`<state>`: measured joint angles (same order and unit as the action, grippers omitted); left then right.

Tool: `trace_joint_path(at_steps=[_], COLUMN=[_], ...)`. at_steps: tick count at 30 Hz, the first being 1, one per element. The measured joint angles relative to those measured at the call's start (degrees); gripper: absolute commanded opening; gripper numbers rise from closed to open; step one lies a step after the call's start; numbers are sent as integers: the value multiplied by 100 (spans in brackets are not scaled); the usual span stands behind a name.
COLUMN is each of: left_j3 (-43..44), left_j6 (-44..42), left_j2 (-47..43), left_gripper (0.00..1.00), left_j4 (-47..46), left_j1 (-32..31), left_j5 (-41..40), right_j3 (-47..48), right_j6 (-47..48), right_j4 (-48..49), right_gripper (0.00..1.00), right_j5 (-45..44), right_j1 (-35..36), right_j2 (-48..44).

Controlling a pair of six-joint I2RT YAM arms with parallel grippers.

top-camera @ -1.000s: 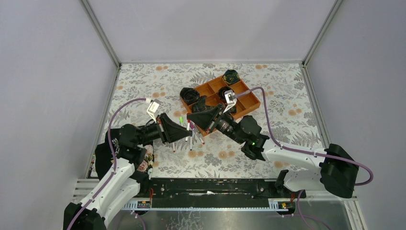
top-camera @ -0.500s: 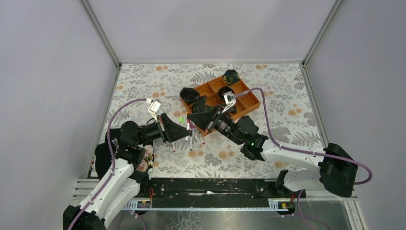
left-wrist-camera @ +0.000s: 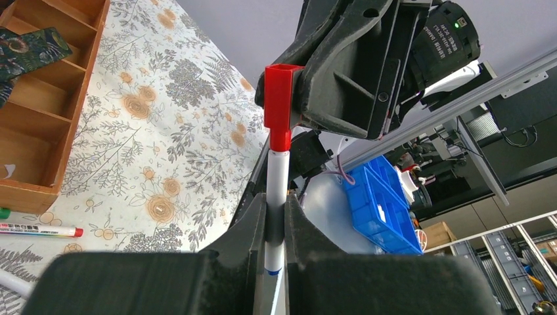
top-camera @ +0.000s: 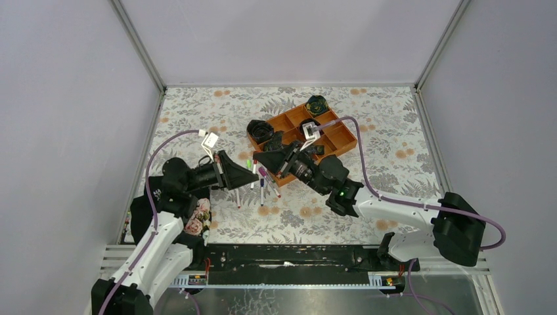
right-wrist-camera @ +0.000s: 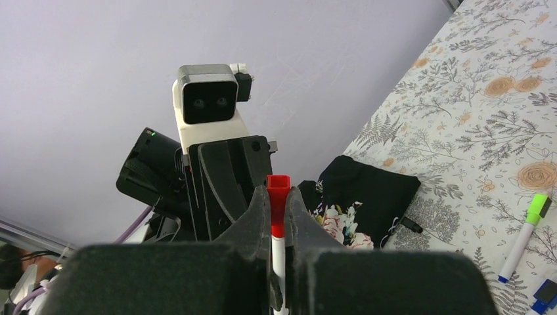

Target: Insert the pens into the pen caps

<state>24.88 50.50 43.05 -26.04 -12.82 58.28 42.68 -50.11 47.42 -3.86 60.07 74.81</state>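
The left gripper (left-wrist-camera: 277, 209) is clamped on the barrel of a thin white marker pen (left-wrist-camera: 277, 177), held up off the floral table cloth (top-camera: 394, 144) between the 2 arms. A short red plastic cap (left-wrist-camera: 281, 98) sits on the upper end of this pen. In its own wrist view the right gripper (right-wrist-camera: 278, 207) has its jaws pressed together on that cap. A narrow red neck shows under the cap, so I judge the push is nearly done but perhaps not complete. Several loose white pens (top-camera: 262, 190) lie at 5 o'clock from the grippers, and these are left to do. Against the picture 0.5 s ago, both grippers have shifted together a little toward 11 o'clock — the loose pens lie as before.
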Motion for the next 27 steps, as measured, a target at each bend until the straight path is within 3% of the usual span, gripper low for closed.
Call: trace_joint_path(at_steps=[14, 27], left_j3=[341, 354], left_j6=[61, -90], left_j2=[376, 487], left_gripper=[0, 0], left_j4=[-181, -46], left_j1=[662, 846], left_j5=[909, 1019], right_j3=[476, 938], right_j6=[227, 505], right_j4=[-81, -920], right_gripper=[0, 0], right_j5=[245, 299], right_j1=[-2, -2], right_j2=[341, 476])
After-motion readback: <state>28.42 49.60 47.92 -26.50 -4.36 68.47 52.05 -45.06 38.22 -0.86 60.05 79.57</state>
